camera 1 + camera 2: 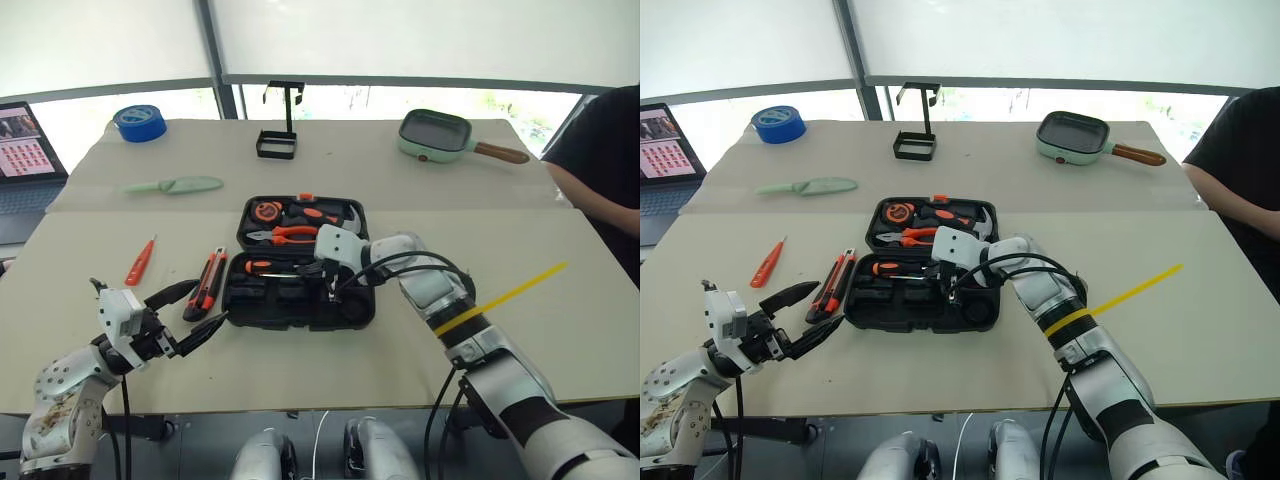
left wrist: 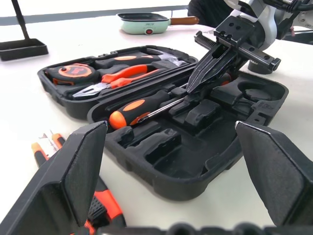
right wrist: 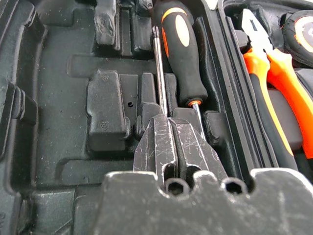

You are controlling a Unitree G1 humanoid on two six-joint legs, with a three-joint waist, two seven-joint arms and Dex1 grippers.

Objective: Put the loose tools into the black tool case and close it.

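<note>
Over the open case [image 1: 300, 300], the right tool [image 1: 330, 283], shut on a screwdriver's shaft [image 3: 160, 78], seats it in a slot; left tool [image 1: 195, 312] gapes empty; knife [image 1: 207, 283] and orange screwdriver [image 1: 139, 262] wait on the table [image 1: 560, 330]; lid unclosed.

Two pale beige tables [image 1: 420, 180] butted together, seam running left to right; bright white windows along the far wall, dark grey frame [image 1: 212, 50] between panes; diffuse daylight; grey floor below the near edge
</note>
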